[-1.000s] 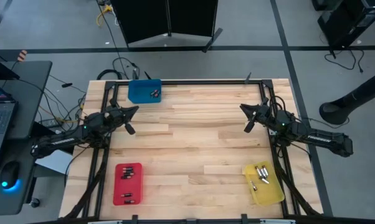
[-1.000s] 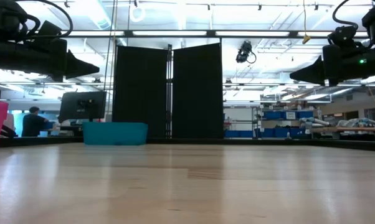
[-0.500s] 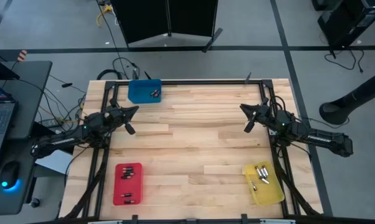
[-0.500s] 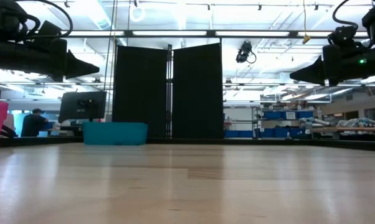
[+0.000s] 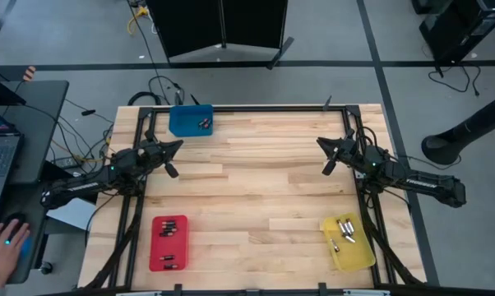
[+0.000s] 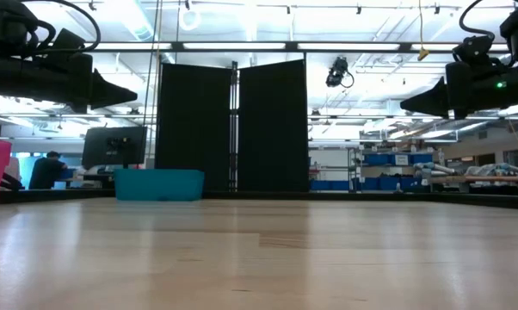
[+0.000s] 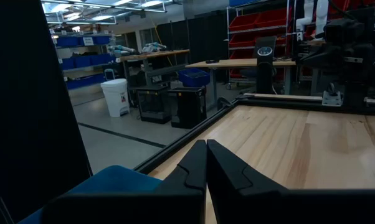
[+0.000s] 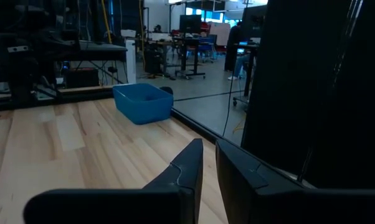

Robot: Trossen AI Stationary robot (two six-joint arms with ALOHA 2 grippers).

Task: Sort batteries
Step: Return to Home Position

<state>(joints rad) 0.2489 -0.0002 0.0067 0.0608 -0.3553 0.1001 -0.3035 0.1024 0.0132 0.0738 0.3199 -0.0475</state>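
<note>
The batteries lie in three trays in the high view: a few in the blue tray (image 5: pixel 191 120) at the table's far left, several in the red tray (image 5: pixel 168 242) at the near left, and several in the yellow tray (image 5: pixel 347 242) at the near right. My left gripper (image 5: pixel 178 145) hangs above the table's left side with its fingers together (image 7: pixel 206 149). My right gripper (image 5: pixel 320 142) hangs above the right side, and its fingers (image 8: pixel 209 149) are nearly together. Neither gripper holds anything.
Bare wooden boards span the middle of the table (image 5: pixel 256 189) between the two arms. The blue tray (image 6: pixel 158 184) stands at the far edge in the low view. A person's hand (image 5: pixel 2 251) rests on the desk left of the table, beside a laptop.
Both arms have kept still. A person's hand has come into the high view at the lower left and now lies on the mouse on the desk.
</note>
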